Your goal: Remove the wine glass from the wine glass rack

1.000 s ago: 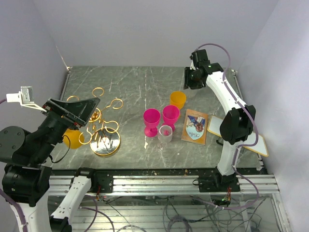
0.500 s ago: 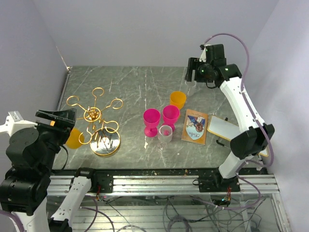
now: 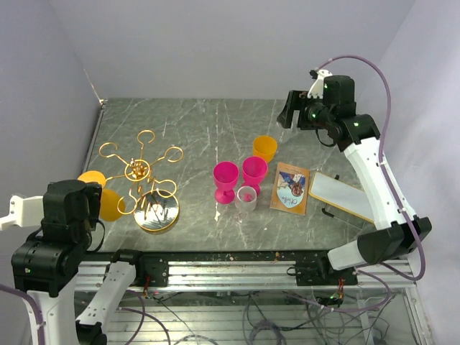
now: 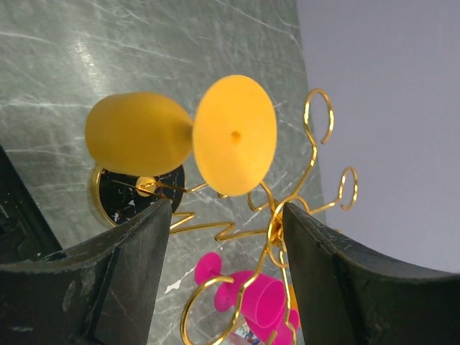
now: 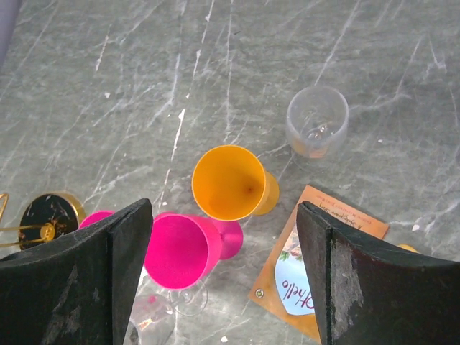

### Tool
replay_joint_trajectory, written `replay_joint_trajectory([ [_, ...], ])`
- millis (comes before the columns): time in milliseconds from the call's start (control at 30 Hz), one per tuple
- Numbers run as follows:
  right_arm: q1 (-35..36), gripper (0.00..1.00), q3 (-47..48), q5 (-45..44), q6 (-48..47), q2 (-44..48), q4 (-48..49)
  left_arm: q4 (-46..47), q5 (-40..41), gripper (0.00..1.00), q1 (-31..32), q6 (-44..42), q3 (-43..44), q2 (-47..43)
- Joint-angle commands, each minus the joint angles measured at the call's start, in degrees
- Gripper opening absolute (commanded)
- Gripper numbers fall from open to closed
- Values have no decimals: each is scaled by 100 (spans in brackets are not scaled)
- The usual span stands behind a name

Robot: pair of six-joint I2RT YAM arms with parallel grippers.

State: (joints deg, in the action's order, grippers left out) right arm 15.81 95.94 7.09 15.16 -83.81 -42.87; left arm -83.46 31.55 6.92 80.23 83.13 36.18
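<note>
Left gripper [image 4: 224, 207]: drawn in at the near left corner of the table, jaws spread wide with nothing between them. The orange glass sits just past the fingertips, apart from them.
Wine glass [image 4: 233, 136]: orange and hanging upside down from the rack's left arm. Its foot disc faces the left wrist camera and its bowl is beside the rack's nearest loop. It looks to be still on the arm.
Wine glass rack [image 3: 157, 214]: upright on the near left of the table, with a shiny round base, a central post and gold loop-ended arms fanning out.
Near clear cup [image 3: 246, 199]: upright, just in front of the pink goblets.
Pink goblets [image 3: 226, 175]: two, upright, side by side at mid-table.
Card [image 3: 291, 187]: flat, just right of the goblets.
White board [image 3: 345, 195]: flat by the right edge, beside the card.
Orange cup [image 3: 264, 147]: upright, just behind the goblets.
Far clear cup [image 5: 318, 122]: upright, beyond and right of the orange cup.
Right gripper [image 5: 223, 207]: high over the far right of the table, jaws wide apart and empty.
Table [image 3: 201, 122]: grey marble.
</note>
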Motion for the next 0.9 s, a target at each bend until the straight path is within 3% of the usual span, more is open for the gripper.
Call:
replay_joint_trajectory([
  [0,18,81,-247,216,46,408,379,-208,602,72,20,633,-215,108],
  [600,89,82,-317,518,62,516,400,-174,1152,67,20,1459,-646,802],
  [867,89,82,-322,553,66,540,409,-101,1264,49,20,1487,-843,689],
])
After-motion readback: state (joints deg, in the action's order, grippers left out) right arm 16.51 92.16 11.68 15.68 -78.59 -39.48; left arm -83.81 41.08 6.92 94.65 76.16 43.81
